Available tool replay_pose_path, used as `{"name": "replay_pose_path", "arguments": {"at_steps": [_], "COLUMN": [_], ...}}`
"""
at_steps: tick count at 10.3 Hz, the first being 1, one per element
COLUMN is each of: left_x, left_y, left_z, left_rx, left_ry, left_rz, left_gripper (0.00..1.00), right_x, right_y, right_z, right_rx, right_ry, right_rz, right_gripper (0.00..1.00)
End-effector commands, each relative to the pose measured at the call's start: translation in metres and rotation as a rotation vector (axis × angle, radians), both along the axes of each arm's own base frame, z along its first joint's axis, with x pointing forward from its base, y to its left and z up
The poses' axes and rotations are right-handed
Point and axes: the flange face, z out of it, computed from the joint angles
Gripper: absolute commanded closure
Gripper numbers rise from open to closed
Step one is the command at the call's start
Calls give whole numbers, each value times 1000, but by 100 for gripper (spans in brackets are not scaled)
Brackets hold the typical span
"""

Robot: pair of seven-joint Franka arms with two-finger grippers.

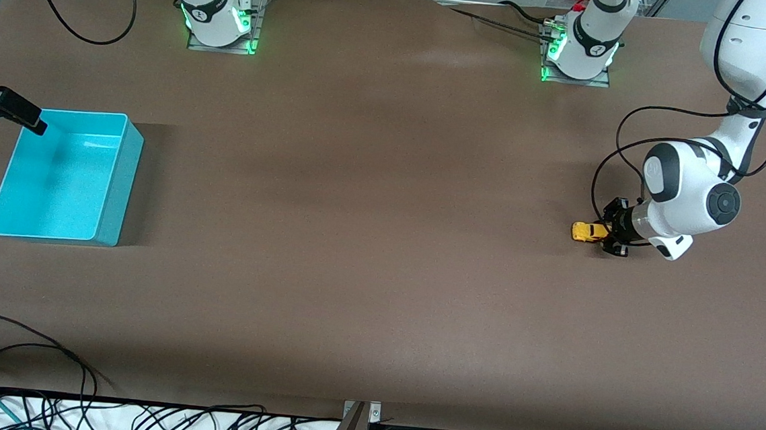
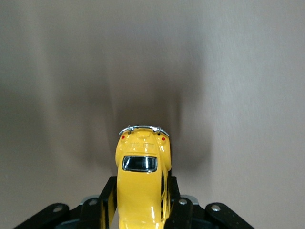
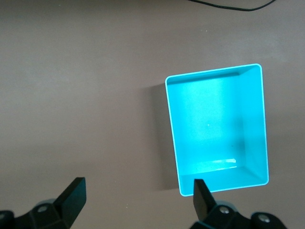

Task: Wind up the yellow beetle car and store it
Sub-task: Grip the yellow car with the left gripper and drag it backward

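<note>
The yellow beetle car (image 1: 585,232) is at the left arm's end of the table, low at the brown surface. My left gripper (image 1: 605,232) points nearly straight down and is shut on the car's sides. In the left wrist view the car (image 2: 142,176) sits between the black fingers (image 2: 107,195), its chrome bumper pointing away from the gripper (image 2: 141,193). The turquoise bin (image 1: 62,176) stands empty at the right arm's end. My right gripper (image 1: 31,121) hangs open and empty over the bin's farther corner. Its wrist view shows the bin (image 3: 217,124) below the spread gripper (image 3: 138,188).
The brown table stretches bare between the car and the bin. The two arm bases (image 1: 220,15) (image 1: 580,50) stand along the table's farther edge. Loose cables (image 1: 43,353) lie at the nearer edge.
</note>
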Motion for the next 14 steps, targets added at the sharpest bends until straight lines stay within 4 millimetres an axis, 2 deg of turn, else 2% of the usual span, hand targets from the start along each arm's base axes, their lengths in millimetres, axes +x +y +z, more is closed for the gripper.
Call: {"name": "replay_pose_path", "arguments": {"at_steps": [1,3,5,7,11,12,14], "left_x": [-1,-1,-3,-3,-3,-3,-3], "left_y": [-54,-65,-76,-77,-58,-42,-23], "left_z": [21,16,0,-4,-35,-35,-38], "left_rx": [-44,-44,-39,-38,-22,2,10], "left_ry": [3,13,19,15,-8,-11,-13], "left_rz": [4,32,52,52,48,41,22], "left_gripper": [100,100,100,100,100,100,100], "right_x": [-1,-1,-1,-1,-1,-1,-1], "right_y": [-2,-2,-2,-2,-2,-2,-2], "right_z": [9,9,9,9,9,9,9], "right_rx": [18,18,18,18,18,18,18], "right_ry": [-3,-3,-3,-3,-3,-3,-3], "right_rz": [3,3,3,3,3,3,3], "right_gripper": [0,0,0,0,0,0,0]}}
